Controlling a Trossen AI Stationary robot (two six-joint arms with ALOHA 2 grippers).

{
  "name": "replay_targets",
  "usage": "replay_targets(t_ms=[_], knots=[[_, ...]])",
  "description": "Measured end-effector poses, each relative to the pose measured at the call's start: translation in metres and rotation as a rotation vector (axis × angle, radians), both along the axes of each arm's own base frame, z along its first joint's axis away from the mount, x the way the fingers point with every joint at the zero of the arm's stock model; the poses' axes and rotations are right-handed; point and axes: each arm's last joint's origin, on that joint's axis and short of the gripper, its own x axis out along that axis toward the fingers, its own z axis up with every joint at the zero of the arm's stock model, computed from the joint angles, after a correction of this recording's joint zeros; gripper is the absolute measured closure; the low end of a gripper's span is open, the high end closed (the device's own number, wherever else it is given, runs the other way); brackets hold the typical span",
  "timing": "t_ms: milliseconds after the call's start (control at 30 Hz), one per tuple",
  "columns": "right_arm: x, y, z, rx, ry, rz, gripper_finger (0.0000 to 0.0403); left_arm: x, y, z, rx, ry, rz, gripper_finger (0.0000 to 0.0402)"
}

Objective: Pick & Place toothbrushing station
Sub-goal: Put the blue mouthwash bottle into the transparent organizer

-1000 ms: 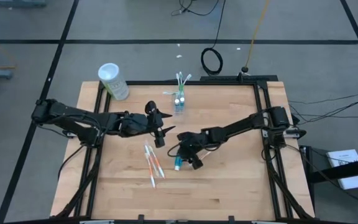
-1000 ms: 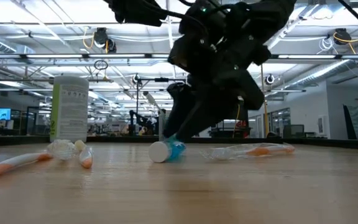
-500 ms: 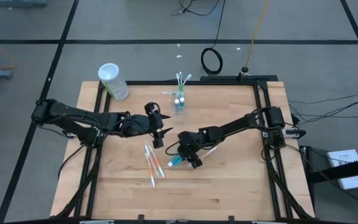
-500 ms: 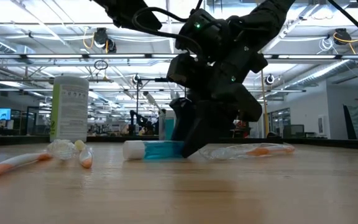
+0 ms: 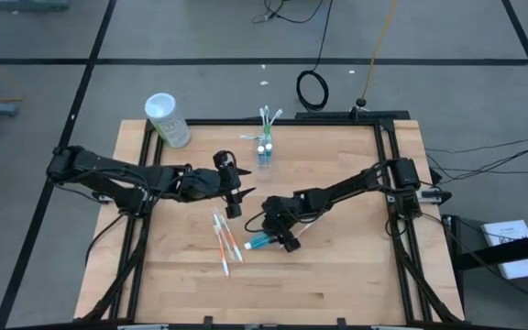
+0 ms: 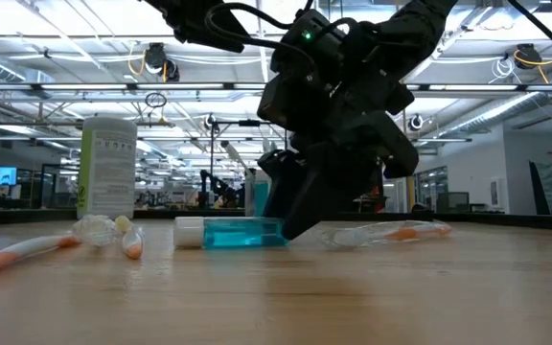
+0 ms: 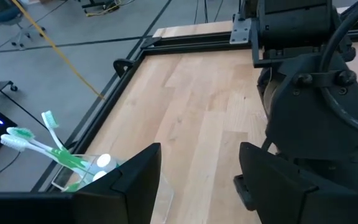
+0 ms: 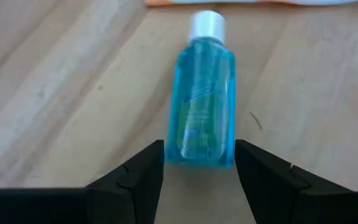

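Observation:
A small blue bottle with a white cap lies flat on the wooden table; it also shows in the high view and the low view. My right gripper is shut on its bottom end. My left gripper hangs open and empty above the table's middle, a little to the far left of the right gripper. Several white toothbrushes with orange accents lie on the table left of the bottle. A clear cup at the far edge holds green toothbrushes and small blue bottles. My right gripper pinches the bottle's flat bottom end between its two fingers, one on each narrow side. The fingers come slanting down from the table's right and lie along the bottle. The bottle lies flat on the table, its cap pointing left.
A white canister with green print stands at the far left corner. A wrapped toothbrush with an orange handle lies on the table beyond the right gripper. A black frame borders the table. Bare wood lies along the near edge.
My right gripper has turned at the wrist and swung the blue bottle about on the table. The cap end, which pointed toward the near edge, now points toward the table's left; the bottle has stayed flat on the wood.

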Motion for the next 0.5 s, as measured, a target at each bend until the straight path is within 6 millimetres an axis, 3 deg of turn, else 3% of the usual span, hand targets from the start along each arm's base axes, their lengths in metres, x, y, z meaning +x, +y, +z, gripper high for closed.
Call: replay_targets(t_ms=[300, 500], knots=[[0.0023, 0.0007, 0.0012, 0.059, -0.03, -0.065, 0.0252, 0.0001, 0.0, 0.0, -0.003, -0.002, 0.001, 0.0176], [0.0037, 0.0006, 0.0024, 0.052, -0.045, -0.092, 0.0211, 0.0001, -0.0001, 0.0, -0.003, -0.002, 0.001, 0.0176]])
